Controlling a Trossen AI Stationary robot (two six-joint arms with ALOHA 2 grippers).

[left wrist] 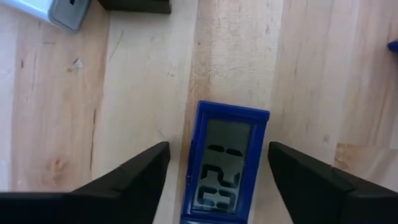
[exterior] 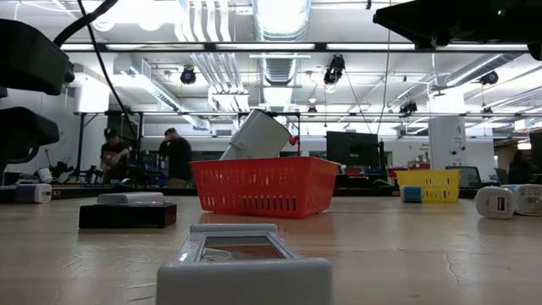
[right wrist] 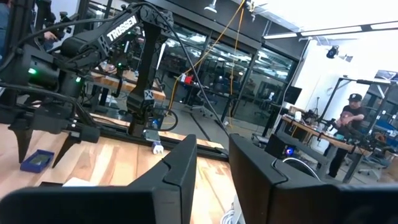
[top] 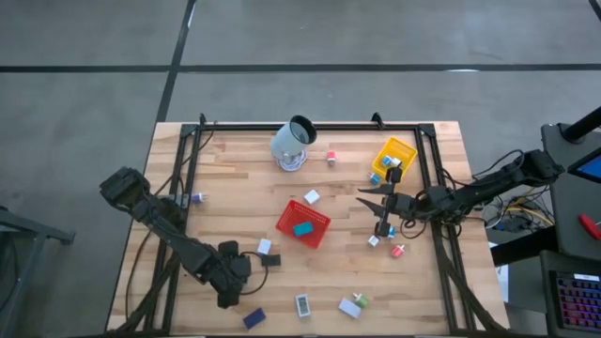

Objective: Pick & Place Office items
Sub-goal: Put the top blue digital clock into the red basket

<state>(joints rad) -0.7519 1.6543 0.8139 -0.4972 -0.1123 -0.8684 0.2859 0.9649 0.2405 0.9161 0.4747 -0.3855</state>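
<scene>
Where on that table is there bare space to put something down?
Bare wood lies left of the red basket, between the cup and the left gripper. It is crowded around the yellow tray and right gripper.

My left end effector (left wrist: 217, 180) is black, its fingers (left wrist: 134, 177) either side of a dark blue clock (left wrist: 225, 163) with a grey display. Beyond the clock sit a red mesh tray (top: 302, 223) holding a teal block (top: 302, 228), and a yellow tray (top: 394, 156) on the pale striped wood tabletop (top: 225, 188).
</scene>
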